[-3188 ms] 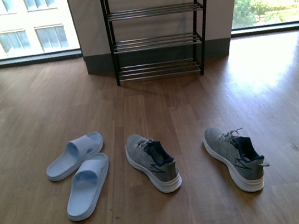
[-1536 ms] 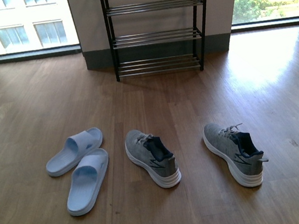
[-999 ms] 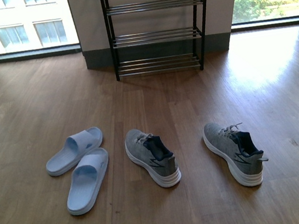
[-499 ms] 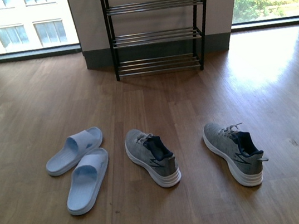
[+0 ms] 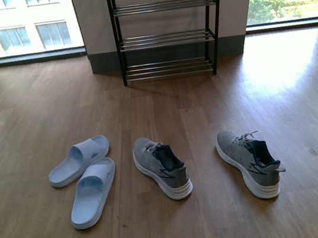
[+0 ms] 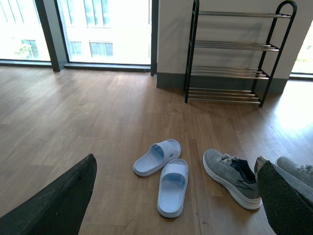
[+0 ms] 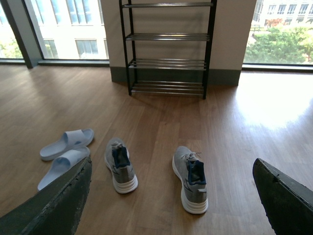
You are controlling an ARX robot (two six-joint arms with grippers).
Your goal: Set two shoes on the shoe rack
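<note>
Left gripper (image 6: 176,161): jaws wide, holding nothing. Right gripper (image 7: 172,162): likewise wide, nothing held. Front view: near shoe (image 5: 161,166) on floor (image 5: 21,115), far shoe (image 5: 249,162) at its 3 o'clock, apart. Slippers (image 5: 93,191) at 9 o'clock. Rack (image 5: 165,37) at 12 o'clock, well apart.
</note>
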